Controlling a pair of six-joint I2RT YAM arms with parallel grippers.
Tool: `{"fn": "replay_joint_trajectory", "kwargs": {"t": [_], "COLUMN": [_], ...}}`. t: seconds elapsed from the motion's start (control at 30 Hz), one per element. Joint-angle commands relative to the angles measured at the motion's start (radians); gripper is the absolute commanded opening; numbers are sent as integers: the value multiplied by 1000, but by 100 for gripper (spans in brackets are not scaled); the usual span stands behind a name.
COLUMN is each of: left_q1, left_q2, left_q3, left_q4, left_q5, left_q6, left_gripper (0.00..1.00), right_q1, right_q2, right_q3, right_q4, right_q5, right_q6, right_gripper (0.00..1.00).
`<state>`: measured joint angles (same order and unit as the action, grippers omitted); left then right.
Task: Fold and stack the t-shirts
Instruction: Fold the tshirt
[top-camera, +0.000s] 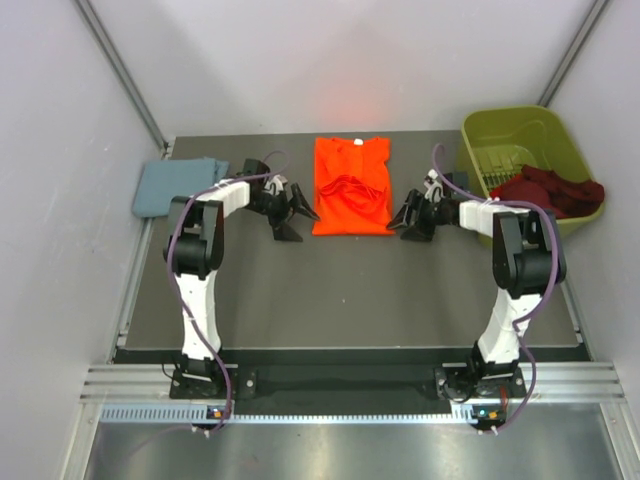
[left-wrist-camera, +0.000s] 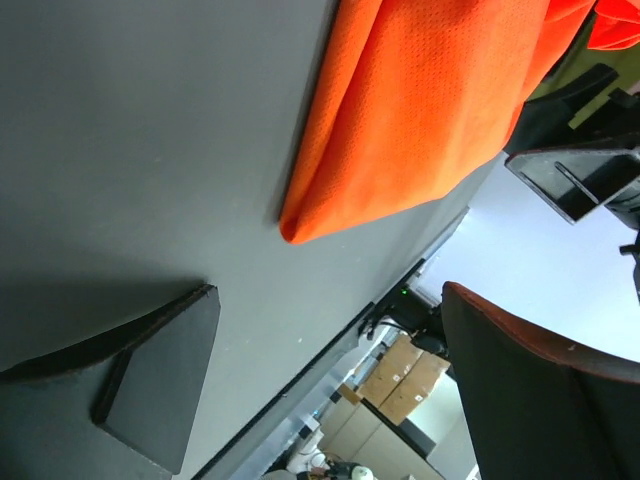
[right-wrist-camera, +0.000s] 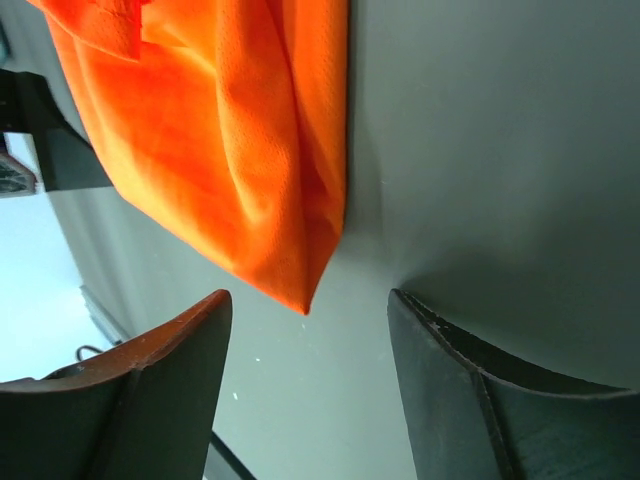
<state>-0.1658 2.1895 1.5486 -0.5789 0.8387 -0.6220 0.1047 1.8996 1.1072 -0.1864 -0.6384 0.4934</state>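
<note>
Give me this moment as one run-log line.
orange shirt partly folded, centre; left gripper open beside it; right gripper open beside it; grey-blue shirt folded, far left; maroon shirt in bin

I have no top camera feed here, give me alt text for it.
An orange shirt lies in a neat rectangle on the table, with the left end effector and right end effector open beside its near corners, holding nothing. A folded grey-blue shirt sits far left; a maroon shirt lies crumpled in the green bin far right.

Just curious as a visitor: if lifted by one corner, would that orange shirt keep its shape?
Probably not: the orange t-shirt shows soft wrinkles, so it would likely droop. Its thin weave suggests it is light.
</note>
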Motion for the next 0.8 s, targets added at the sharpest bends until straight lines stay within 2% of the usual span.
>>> {"fn": "replay_joint_trajectory", "kwargs": {"t": [0.0,0.2,0.27,0.4,0.6,0.63,0.67,0.73,0.77], "left_q1": [-34,-66,-70,-74,-75,-74,-74,-74,-74], "left_q2": [35,96,110,122,118,115,113,104,101], "left_q3": [-2,47,53,62,48,45,42,34,31], "left_q4": [68,83,93,102,109,111,113,117,117], "left_q5": [5,0,-4,-7,-10,-10,-7,-3,0], "left_q6": [-39,-45,-51,-58,-61,-61,-64,-67,-71], "left_gripper": [90,70,68,65,53,51,44,36,18], "right_q1": [12,26,29,32,38,39,43,46,46], "right_q2": [30,58,64,73,85,87,88,88,88], "right_q3": [28,45,46,45,42,45,46,49,54], "right_q4": [41,67,79,84,113,117,126,134,134], "right_q5": [-6,-20,-35,-35,-33,-40,-43,-49,-50], "right_q6": [11,22,25,27,37,40,42,45,43], "right_gripper": [64,55,49,46,38,33,30,22,19]}}
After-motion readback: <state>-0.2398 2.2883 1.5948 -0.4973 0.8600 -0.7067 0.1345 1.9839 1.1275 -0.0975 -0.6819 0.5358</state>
